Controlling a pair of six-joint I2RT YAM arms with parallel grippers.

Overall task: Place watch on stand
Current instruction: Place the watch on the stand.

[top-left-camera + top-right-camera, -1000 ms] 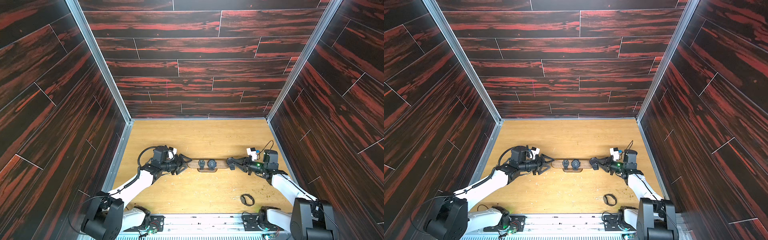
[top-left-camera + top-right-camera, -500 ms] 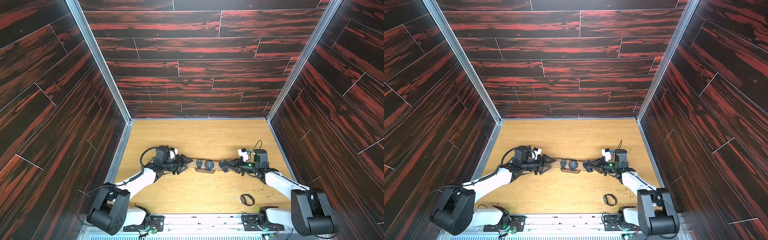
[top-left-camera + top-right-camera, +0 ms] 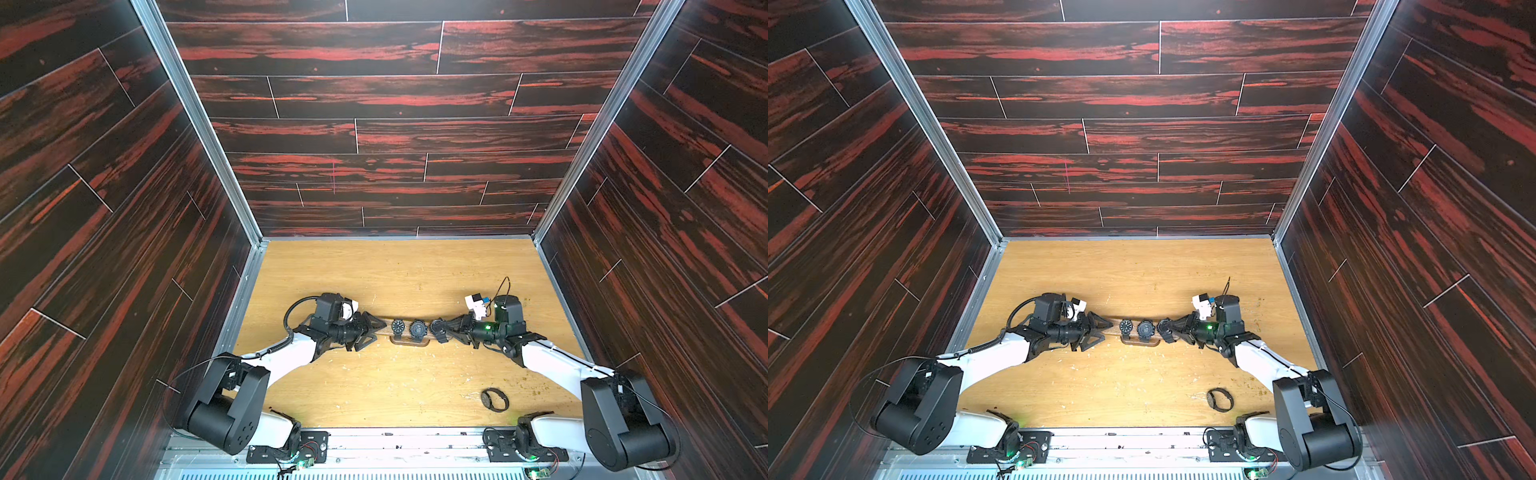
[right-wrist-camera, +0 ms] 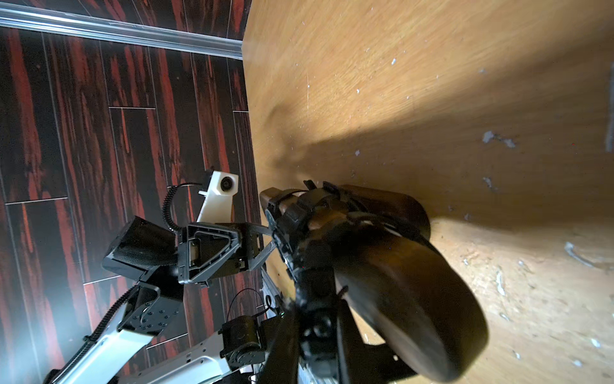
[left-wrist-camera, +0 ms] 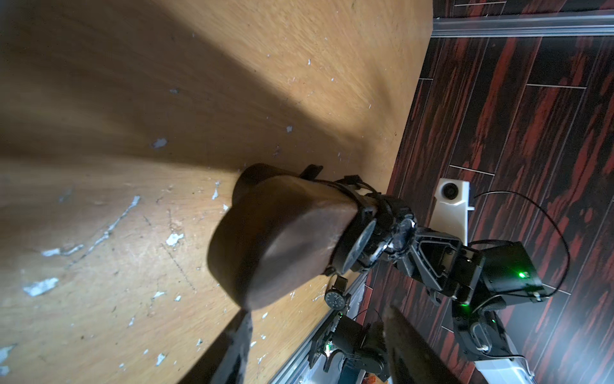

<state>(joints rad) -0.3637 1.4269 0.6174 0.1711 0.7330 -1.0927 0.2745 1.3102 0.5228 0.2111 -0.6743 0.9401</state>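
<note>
Dark, red-streaked walls box in a pale wooden table.

In both top views the stand lies crosswise in the middle of the table, with two watches side by side on its bar. The left gripper has its jaws spread about the stand's left end; whether they touch it I cannot tell. The right gripper is pinched on the watch, right at the stand's right end. A spare watch lies well apart, near the front edge on the right arm's side.

From the left wrist, the stand's rounded end sits just beyond the parted fingertips.

From the right wrist, the fingers clamp the watch, and the stand runs close beside it. Whether the strap loops around the bar cannot be made out.
</note>
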